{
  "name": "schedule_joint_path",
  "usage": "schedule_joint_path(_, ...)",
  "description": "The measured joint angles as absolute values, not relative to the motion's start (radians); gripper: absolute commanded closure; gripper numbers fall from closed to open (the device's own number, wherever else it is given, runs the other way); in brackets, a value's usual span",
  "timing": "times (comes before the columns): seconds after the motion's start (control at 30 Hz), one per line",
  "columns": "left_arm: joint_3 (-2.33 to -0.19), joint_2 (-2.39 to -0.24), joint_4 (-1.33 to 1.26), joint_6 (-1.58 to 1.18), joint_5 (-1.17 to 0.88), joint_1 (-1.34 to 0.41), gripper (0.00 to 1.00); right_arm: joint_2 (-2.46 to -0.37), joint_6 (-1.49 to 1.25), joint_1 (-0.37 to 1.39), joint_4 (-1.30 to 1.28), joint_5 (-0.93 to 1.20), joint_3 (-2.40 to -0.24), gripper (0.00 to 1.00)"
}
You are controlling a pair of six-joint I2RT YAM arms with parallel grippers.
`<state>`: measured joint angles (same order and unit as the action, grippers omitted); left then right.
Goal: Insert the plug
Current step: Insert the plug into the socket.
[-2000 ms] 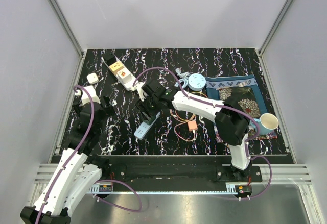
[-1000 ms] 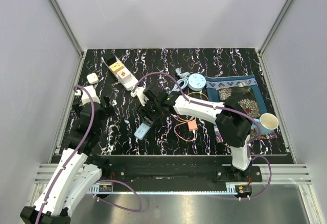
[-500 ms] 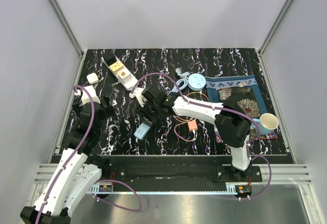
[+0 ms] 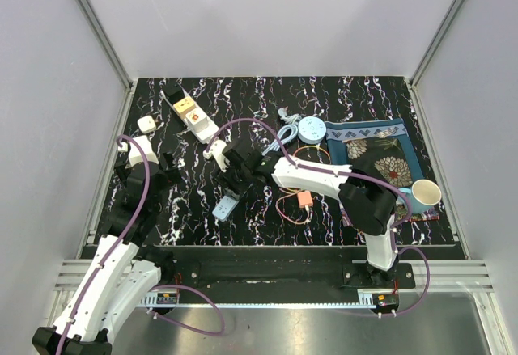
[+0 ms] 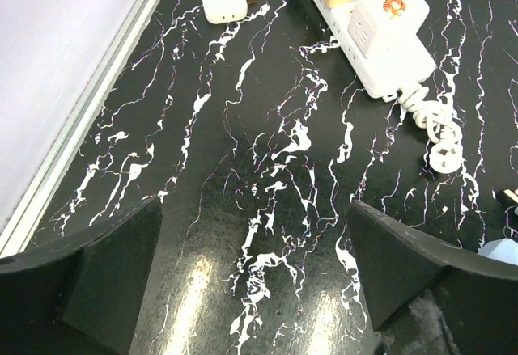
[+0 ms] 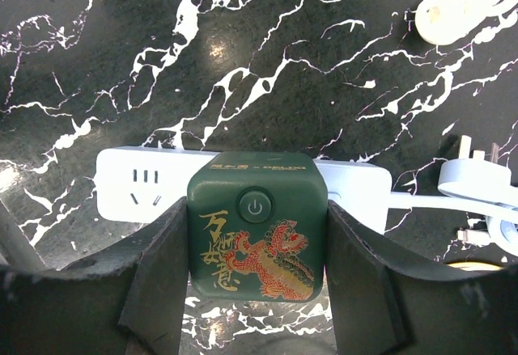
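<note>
Right wrist view: right tool [image 6: 258,270] grips the plug [image 6: 257,230] squarely above the strip [image 6: 137,187], likely to align its pins. Left tool [image 5: 252,286] hangs open.

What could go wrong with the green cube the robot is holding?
The right end effector grips the green cube over the white power strip. Its prongs are hidden, so they might miss the holes. Nothing seems to hold the strip down, so a push might slide it.
</note>
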<state>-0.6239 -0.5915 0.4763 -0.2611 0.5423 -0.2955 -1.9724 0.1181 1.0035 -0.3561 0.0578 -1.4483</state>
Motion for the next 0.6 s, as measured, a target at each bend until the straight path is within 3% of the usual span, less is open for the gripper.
schedule_joint_path(0.37, -0.624, -0.591, 0.476, -0.259, 0.554, -0.295, 0.01, -1.979, 0.116, 1.007, -0.315, 0.046, -1.426, 1.0)
schedule_joint_path(0.4, -0.624, -0.591, 0.476, -0.26, 0.554, -0.295, 0.01, -1.977, 0.116, 1.007, -0.315, 0.046, -1.426, 0.96)
schedule_joint_path(0.43, -0.624, -0.591, 0.476, -0.26, 0.554, -0.295, 0.01, -1.971, 0.115, 1.007, -0.315, 0.046, -1.426, 0.76)
schedule_joint_path(0.47, -0.624, -0.591, 0.476, -0.26, 0.554, -0.295, 0.01, -1.967, 0.115, 1.007, -0.315, 0.047, -1.43, 0.68)
schedule_joint_path(0.6, -0.624, -0.592, 0.476, -0.26, 0.554, -0.295, 0.01, -1.965, 0.111, 1.007, -0.339, 0.046, -1.452, 0.46)
